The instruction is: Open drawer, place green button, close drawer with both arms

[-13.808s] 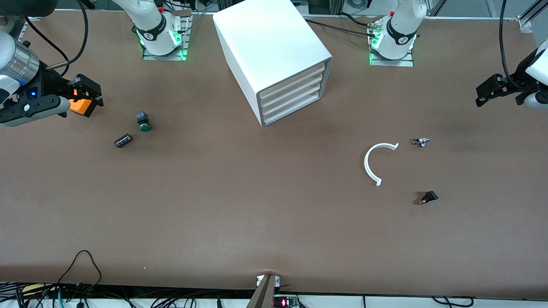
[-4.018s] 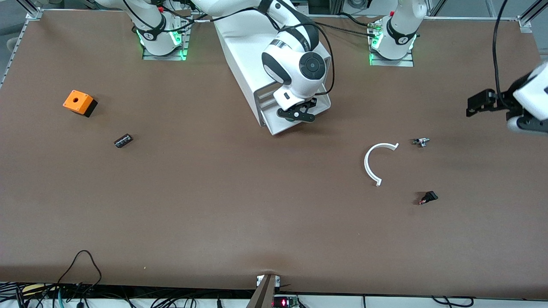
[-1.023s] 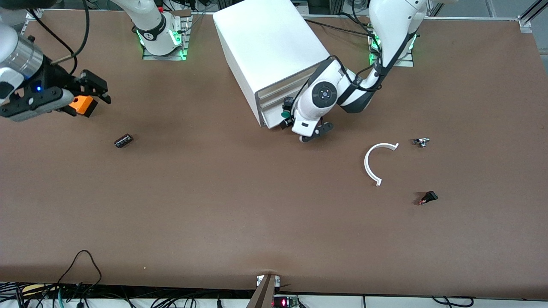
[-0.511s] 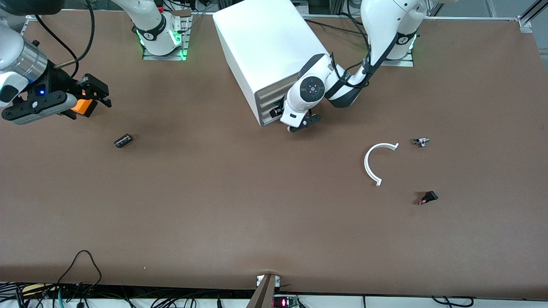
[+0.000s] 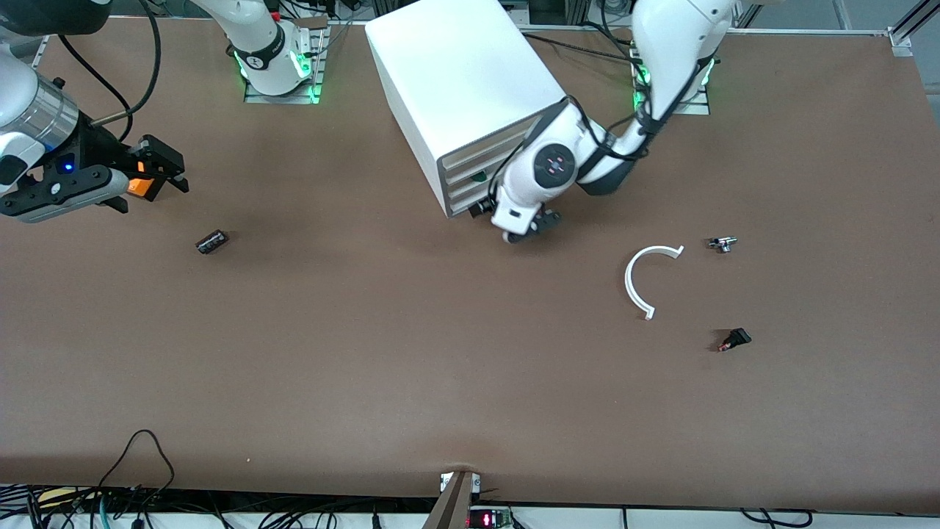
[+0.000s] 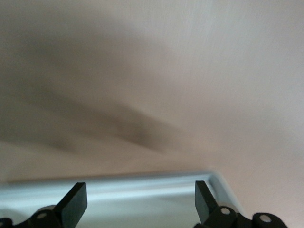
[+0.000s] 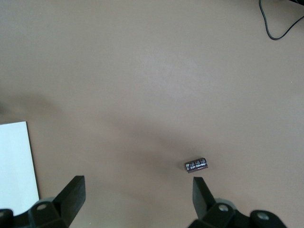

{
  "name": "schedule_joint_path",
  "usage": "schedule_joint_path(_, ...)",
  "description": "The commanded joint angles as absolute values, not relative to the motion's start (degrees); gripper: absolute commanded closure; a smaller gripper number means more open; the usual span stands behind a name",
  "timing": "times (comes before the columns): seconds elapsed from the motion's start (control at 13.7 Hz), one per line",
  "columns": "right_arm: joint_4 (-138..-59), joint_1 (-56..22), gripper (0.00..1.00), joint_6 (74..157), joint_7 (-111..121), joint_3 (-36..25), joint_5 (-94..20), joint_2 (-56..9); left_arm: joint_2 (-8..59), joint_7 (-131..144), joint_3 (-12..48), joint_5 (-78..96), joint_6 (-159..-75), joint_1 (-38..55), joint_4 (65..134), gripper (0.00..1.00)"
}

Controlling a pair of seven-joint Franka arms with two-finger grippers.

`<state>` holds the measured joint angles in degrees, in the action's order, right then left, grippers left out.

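Closing step in hand: your left gripper (image 5: 514, 224), fingers wide and empty, sits at the white boxy cabinet's (image 5: 463, 81) front by the near-shut lower drawer (image 5: 470, 197); green-capped button (image 5: 479, 176) glimpsed inside; next, judge a last push; right gripper (image 5: 158, 165), wide, waits well apart

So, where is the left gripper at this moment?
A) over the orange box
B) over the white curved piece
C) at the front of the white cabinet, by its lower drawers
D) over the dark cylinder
C: the left gripper is low at the front of the white cabinet, jaws open.
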<state>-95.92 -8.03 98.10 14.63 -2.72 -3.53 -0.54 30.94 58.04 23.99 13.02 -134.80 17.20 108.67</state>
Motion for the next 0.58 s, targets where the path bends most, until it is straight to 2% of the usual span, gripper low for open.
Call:
schedule_joint_path(0.0,-94.7,-6.8,0.00,97.2,15.0,-2.1,-2.7,-0.6,28.0,50.9,21.4,13.9,-127.7,13.4,105.6,0.00)
schedule_joint_path(0.51,-94.6,-6.8,0.00,97.5,14.5,-2.9,-2.2,-0.5,15.8,27.8,8.7,12.2,-111.8,8.0,105.1,0.00)
